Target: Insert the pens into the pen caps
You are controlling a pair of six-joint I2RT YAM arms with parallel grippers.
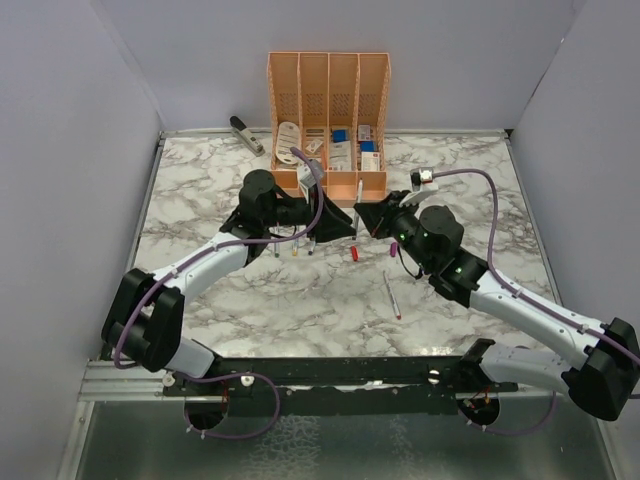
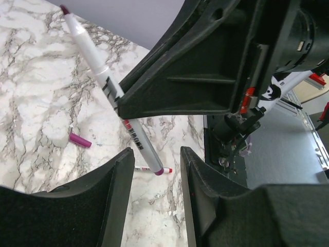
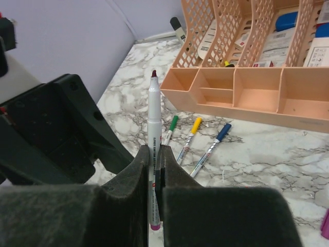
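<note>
Marble-pattern tabletop (image 1: 300, 320). Nearest: loose pen (image 1: 392, 295) lying flat, with red cap (image 1: 354, 253) just beyond. Mid-table: right gripper (image 3: 154, 152) clamped on purple-tipped pen (image 3: 154, 110), held upright. The left gripper (image 2: 157, 159) has jaws apart, empty; purple cap (image 2: 79, 139) on marble. Behind: orange organiser (image 1: 328, 90), then plain grey walls (image 1: 450, 60).

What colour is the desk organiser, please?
The organiser is peach-orange, clearest in the right wrist view.
</note>
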